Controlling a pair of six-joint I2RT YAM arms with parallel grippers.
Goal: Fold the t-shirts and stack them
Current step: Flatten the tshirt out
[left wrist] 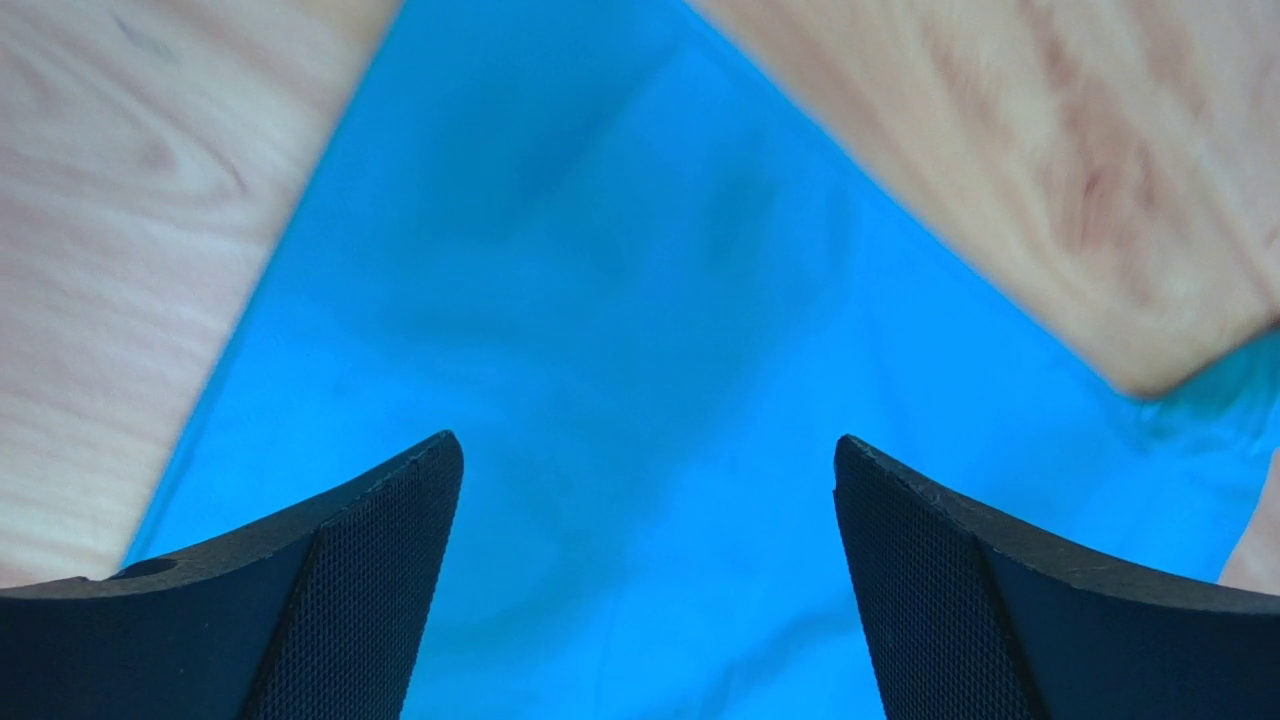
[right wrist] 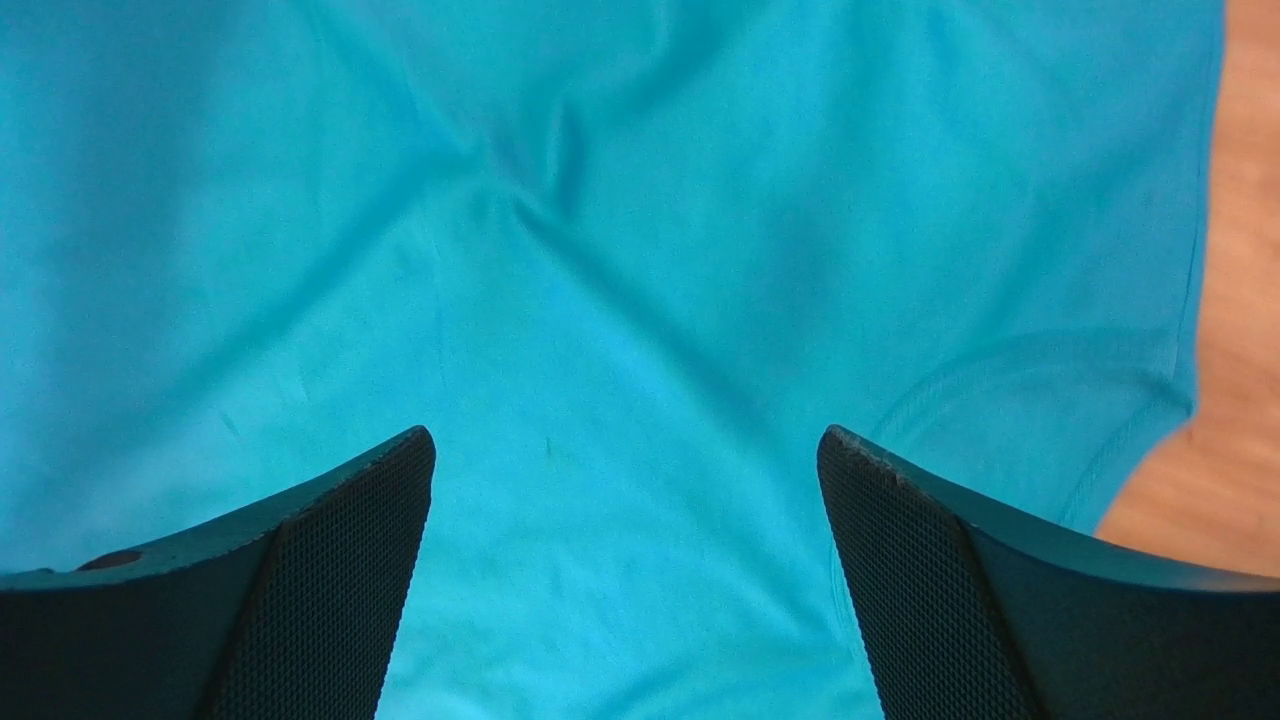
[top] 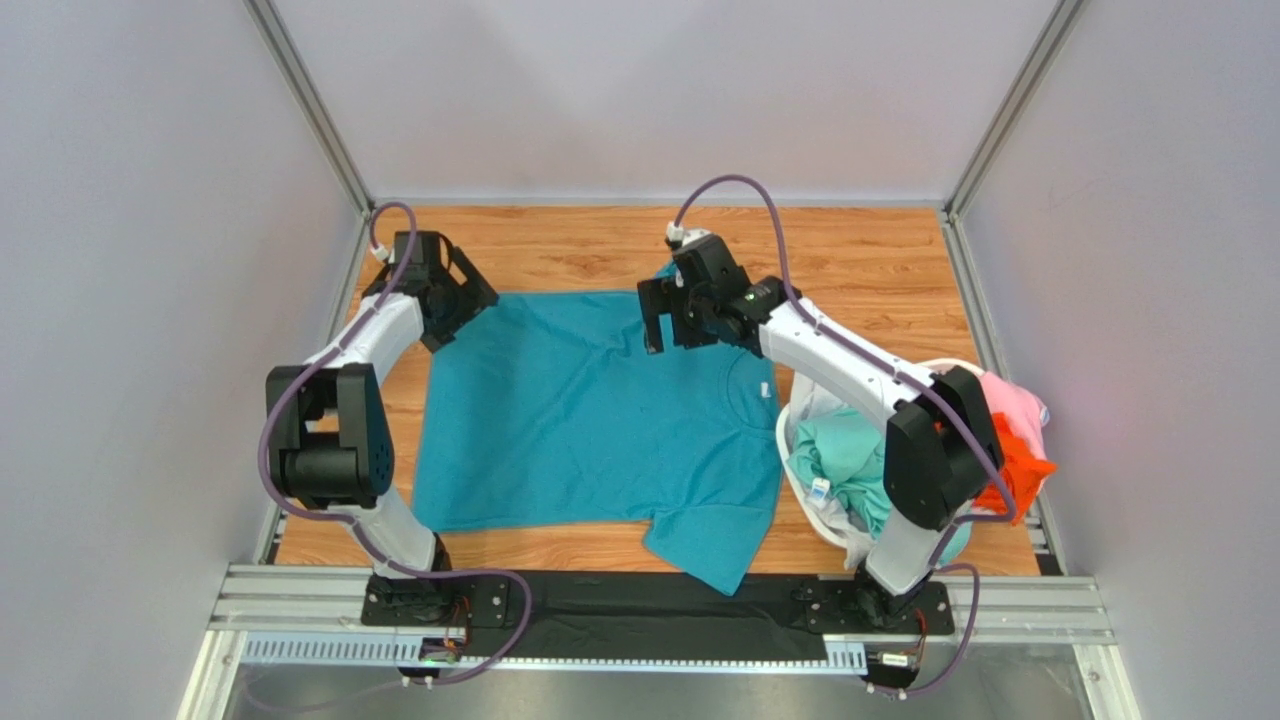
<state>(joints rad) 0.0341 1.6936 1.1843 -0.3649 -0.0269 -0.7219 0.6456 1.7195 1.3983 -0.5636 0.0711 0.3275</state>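
Shirt [top: 586,428] of teal lies flat as left pincer [left wrist: 646,450] and right pincer [right wrist: 627,438] hang apart, empty; pinching matching far corners should keep the fold square.

Counted one teal t-shirt [top: 571,435] on one wooden table [top: 872,263]. One white basket [top: 786,443] held three shirts I could count: one mint green shirt [top: 842,450], one orange shirt [top: 1025,468], one pink shirt [top: 1016,396]; any more couldn't be told. Two arms were there: left arm [top: 334,428], right arm [top: 935,450]. Two grippers: left gripper [left wrist: 646,443], right gripper [right wrist: 625,435].
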